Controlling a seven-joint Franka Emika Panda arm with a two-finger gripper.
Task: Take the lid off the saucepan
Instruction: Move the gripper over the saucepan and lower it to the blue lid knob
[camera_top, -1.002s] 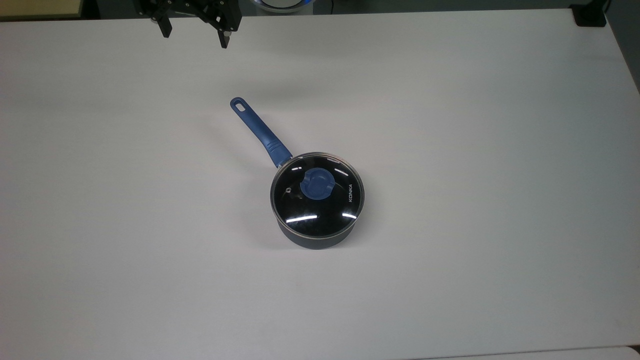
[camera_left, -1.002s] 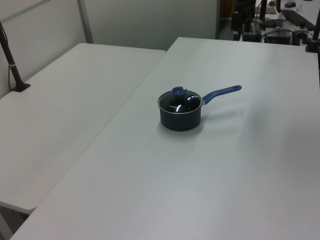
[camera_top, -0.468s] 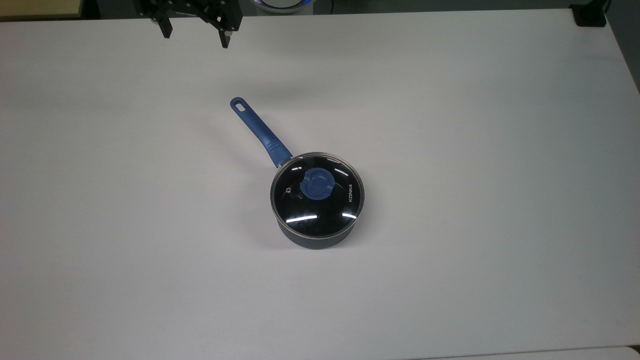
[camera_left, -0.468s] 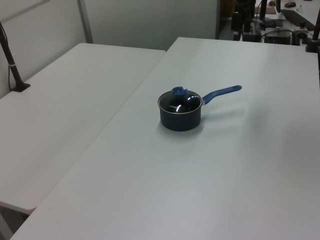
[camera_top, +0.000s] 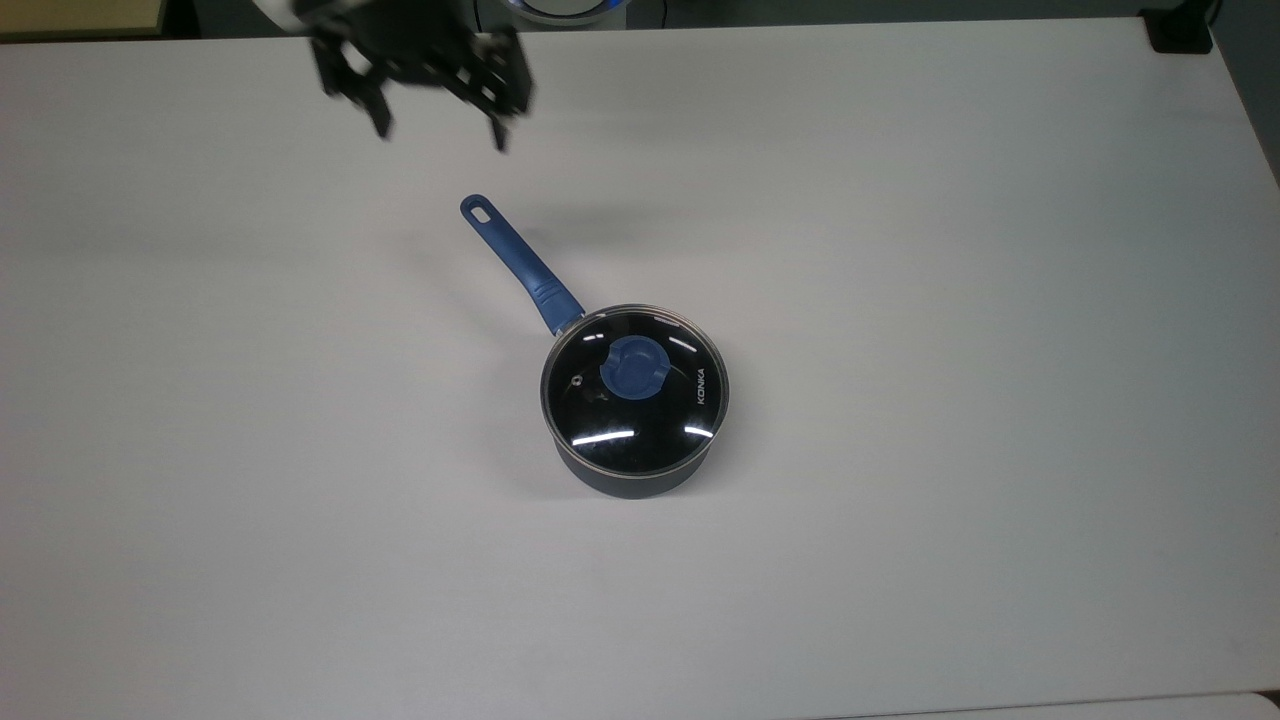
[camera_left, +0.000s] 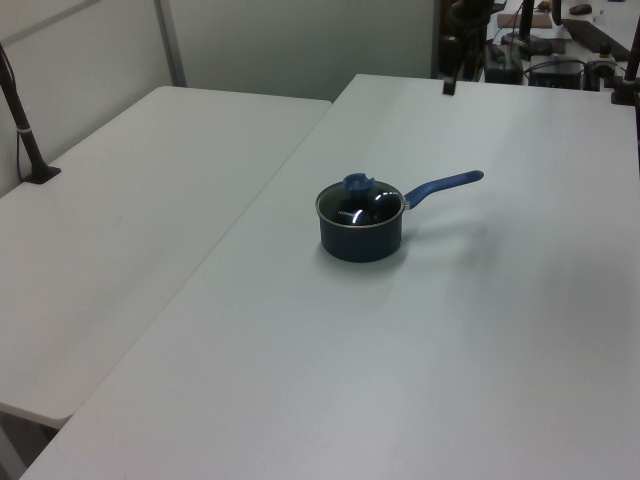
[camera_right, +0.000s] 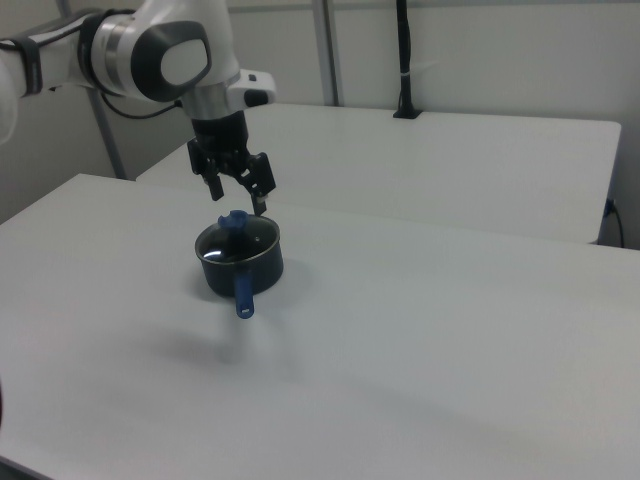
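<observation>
- On the white table (camera_top: 950, 300), the largest thing in the scene, a single pot stands near the middle with bare tabletop all around it; a second table (camera_left: 130, 210) adjoins along the left view's left
- Above the table's far edge in the top view, the white robot arm (camera_right: 150, 50) reaches in and carries the gripper (camera_top: 440, 135) high over the surface, its two fingers spread wide apart and holding nothing
- Well apart from the pot in the top view, the gripper hangs beyond the tip of the long blue handle (camera_top: 520, 265), up and to the top view's left of the pot; in the right view it appears just above and behind the pot, touching nothing
- At the centre of the table, the saucepan (camera_top: 632, 480) sits upright, its handle pointing toward the top view's upper left
- Seated flat on the saucepan's rim, the lid (camera_top: 650, 420) is closed all round, its glass catching strips of light
- At the lid's centre, the blue knob (camera_top: 633, 367) stands untouched
- As a judgement, the task is barely begun: the approach is under way, while lining up over the knob, descending, gripping it, lifting the lid and setting it aside are all left to do
</observation>
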